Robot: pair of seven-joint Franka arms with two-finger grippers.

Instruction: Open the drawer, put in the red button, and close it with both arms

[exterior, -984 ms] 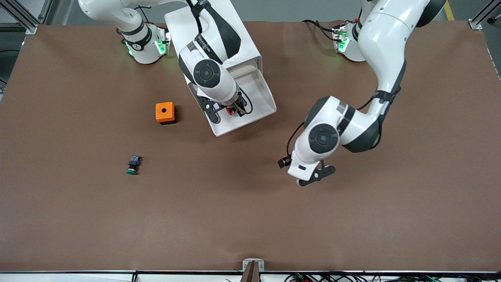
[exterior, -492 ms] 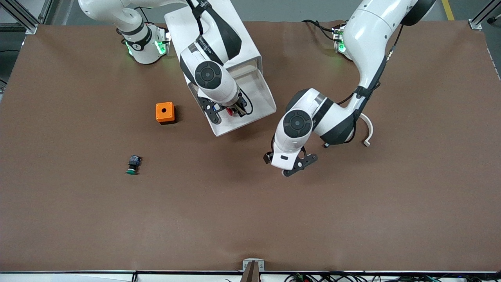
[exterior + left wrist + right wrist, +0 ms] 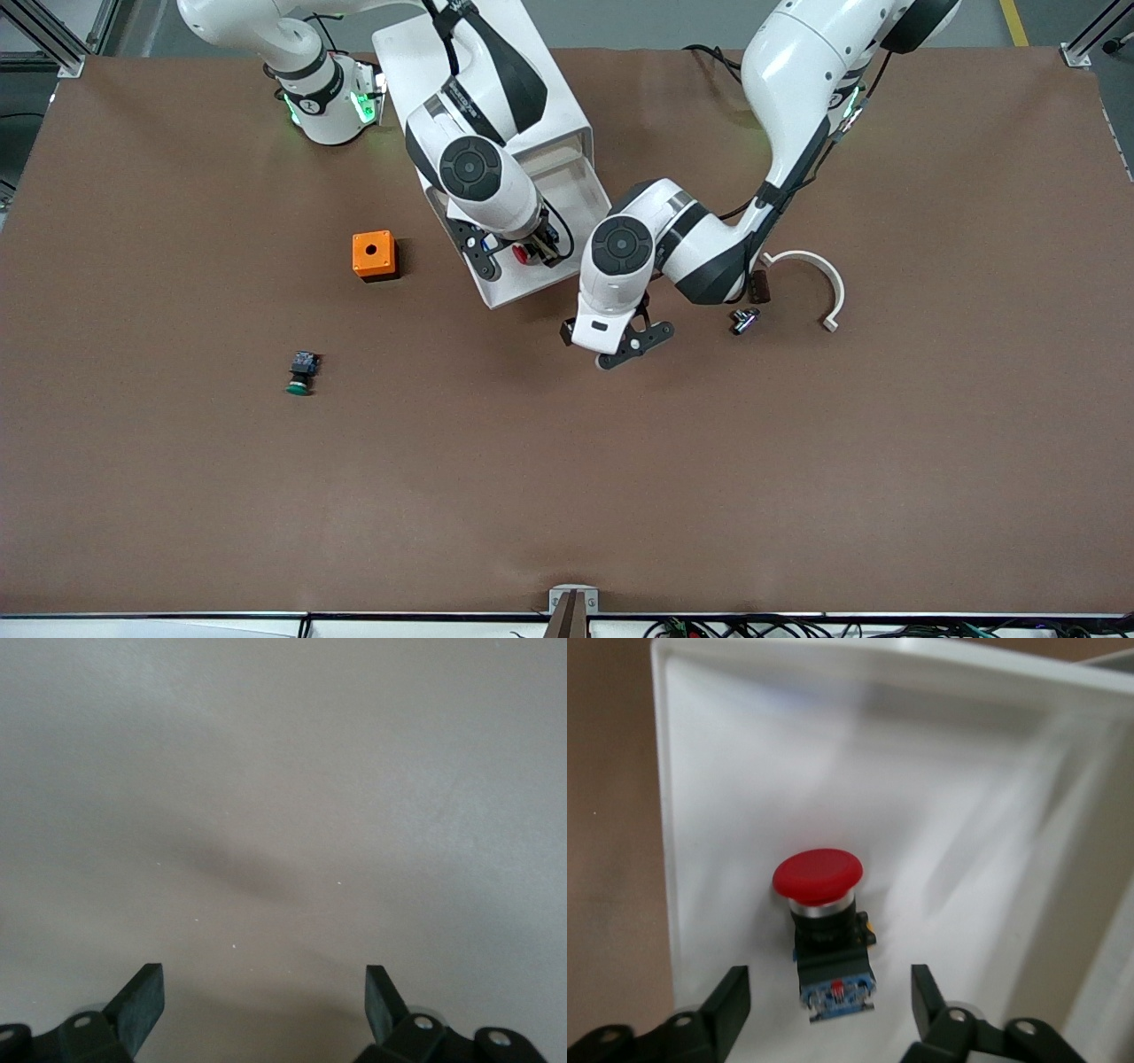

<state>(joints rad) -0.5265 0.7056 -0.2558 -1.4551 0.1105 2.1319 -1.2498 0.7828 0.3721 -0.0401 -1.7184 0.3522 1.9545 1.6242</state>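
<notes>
Two arms [image 3: 496, 168] [image 3: 797, 97], two pushbuttons (red [image 3: 824, 926], green [image 3: 301, 373]), one orange box [image 3: 373, 255], one drawer [image 3: 567, 213]

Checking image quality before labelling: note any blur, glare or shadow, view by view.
Front view: sharp, soft arm shadows on the table. Left wrist view: one diffuse shadow on bare table, left tool open. Right wrist view: drawer walls smeared and washed out, red button fairly clear.
</notes>
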